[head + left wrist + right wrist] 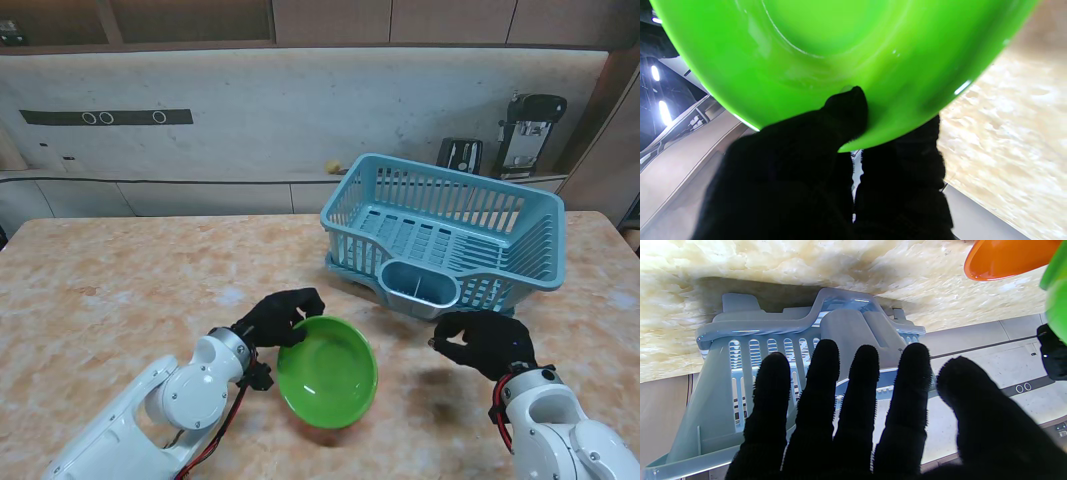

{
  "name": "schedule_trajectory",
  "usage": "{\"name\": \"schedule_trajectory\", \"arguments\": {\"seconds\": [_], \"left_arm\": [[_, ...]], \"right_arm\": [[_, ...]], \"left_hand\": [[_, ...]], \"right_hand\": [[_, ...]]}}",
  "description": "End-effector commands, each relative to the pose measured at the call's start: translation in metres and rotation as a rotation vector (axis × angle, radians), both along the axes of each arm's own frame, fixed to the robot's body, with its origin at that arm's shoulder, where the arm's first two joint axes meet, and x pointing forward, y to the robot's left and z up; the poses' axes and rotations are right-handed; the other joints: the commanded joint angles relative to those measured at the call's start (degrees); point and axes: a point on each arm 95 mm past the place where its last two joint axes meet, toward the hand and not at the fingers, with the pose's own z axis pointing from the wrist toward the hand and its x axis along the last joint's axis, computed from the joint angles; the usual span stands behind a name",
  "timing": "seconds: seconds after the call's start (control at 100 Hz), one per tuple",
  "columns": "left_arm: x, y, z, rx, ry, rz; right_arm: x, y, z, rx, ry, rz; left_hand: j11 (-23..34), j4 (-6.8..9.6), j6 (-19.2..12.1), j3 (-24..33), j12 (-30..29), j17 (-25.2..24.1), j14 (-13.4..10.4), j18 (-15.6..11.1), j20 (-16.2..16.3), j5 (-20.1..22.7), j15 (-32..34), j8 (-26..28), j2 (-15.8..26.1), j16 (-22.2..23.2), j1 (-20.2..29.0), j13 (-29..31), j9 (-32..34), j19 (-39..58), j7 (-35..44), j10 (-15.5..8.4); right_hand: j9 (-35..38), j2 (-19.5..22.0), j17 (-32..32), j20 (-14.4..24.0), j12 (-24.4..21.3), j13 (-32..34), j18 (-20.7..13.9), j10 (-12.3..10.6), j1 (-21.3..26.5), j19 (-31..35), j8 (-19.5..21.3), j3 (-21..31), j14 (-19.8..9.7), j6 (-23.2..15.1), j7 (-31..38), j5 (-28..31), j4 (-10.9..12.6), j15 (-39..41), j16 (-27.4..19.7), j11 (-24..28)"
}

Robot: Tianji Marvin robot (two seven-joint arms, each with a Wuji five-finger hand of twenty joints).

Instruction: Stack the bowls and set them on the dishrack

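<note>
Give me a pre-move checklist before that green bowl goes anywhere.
1. Left hand gripping green bowl at its rim: ok.
2. Bowl level: not ok, tilted.
3. Right hand free, fingers apart: ok.
4. Second bowl located: orange bowl shows only in the right wrist view; it sits on the table just under the green bowl: ok.
5. Dishrack has no dishes in it: ok.

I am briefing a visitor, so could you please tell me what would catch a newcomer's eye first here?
The bright green bowl, tilted and held at its rim by the left hand near the table's front. Behind it to the right sits the blue dishrack, holding no bowls, with the right hand open in front of it.
</note>
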Motion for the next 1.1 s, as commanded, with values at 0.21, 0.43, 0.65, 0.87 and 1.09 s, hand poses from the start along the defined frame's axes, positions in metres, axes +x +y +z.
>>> {"name": "schedule_trajectory", "arguments": {"seconds": [0.21, 0.43, 0.65, 0.87, 1.09], "left_arm": [[0.0030, -0.0018, -0.0025, 0.028, 0.030, -0.020], [0.0058, -0.0021, -0.0053, 0.036, 0.036, -0.022], [0.0062, -0.0018, -0.0063, 0.033, 0.040, -0.031], [0.0067, -0.0008, -0.0070, 0.047, 0.033, -0.052], [0.0074, -0.0017, -0.0080, 0.033, 0.031, -0.051]], "right_arm": [[-0.0021, 0.0008, -0.0039, 0.005, 0.017, 0.004], [-0.0031, 0.0006, -0.0037, 0.006, 0.015, 0.004], [-0.0034, 0.0010, -0.0031, 0.007, 0.008, 0.007], [-0.0044, 0.0017, -0.0022, 0.007, 0.008, 0.008], [-0.0044, 0.0017, -0.0022, 0.007, 0.008, 0.008]], "left_hand": [[-2.05, 0.84, -1.54, 5.70, -2.31, 6.16, 1.57, -9.75, 5.05, 3.70, -0.57, -2.12, 5.71, -0.53, 8.65, -0.79, -1.01, 5.61, 3.31, 1.13], [-5.37, 2.31, 0.13, 1.26, -6.39, 3.78, 2.06, -8.44, 3.52, 2.81, -4.04, -8.40, 8.19, -3.74, 8.87, -2.36, -3.91, 2.49, -3.30, 2.09], [-12.65, 5.84, 2.25, -6.05, -8.38, -4.32, 3.55, -4.75, -1.61, 1.21, -9.77, -16.82, 9.60, -9.96, 3.43, -5.67, -6.65, 4.95, -11.56, 4.50], [-13.60, 7.63, 1.93, -10.57, -12.64, -11.25, 2.79, -0.77, -2.61, -0.70, -5.17, -21.33, 12.88, -20.40, -4.03, -11.00, -9.47, 7.05, -15.19, 4.31], [-12.58, 6.71, 2.38, -17.79, -24.90, -16.44, 3.33, 2.71, -1.36, -1.86, -3.70, -23.08, 12.51, -34.37, -7.02, -15.02, -12.65, 3.20, -18.42, 4.73]], "right_hand": [[0.74, 1.51, -0.63, -0.40, 0.60, 0.16, 0.12, -0.50, -0.72, -0.40, 0.28, -0.51, -0.67, -0.91, 0.67, 0.67, 0.80, -0.58, 0.38, 0.29], [0.78, 1.57, -0.71, -0.41, 0.60, 0.17, 0.12, -0.53, -0.68, -0.45, 0.30, -0.49, -0.77, -1.02, 0.68, 0.66, 0.80, -0.56, 0.39, 0.30], [0.76, 1.54, -0.58, -0.37, 0.64, 0.22, 0.09, -0.50, -0.71, -0.37, 0.31, -0.52, -0.72, -0.98, 0.70, 0.68, 0.81, -0.49, 0.42, 0.37], [0.77, 1.50, -0.63, -0.37, 0.65, 0.18, 0.12, -0.51, -0.65, -0.36, 0.34, -0.49, -0.70, -1.02, 0.74, 0.73, 0.82, -0.47, 0.42, 0.40], [0.79, 1.54, -0.69, -0.38, 0.66, 0.19, 0.06, -0.59, -0.68, -0.42, 0.31, -0.50, -0.76, -0.98, 0.73, 0.68, 0.80, -0.48, 0.41, 0.41]]}}
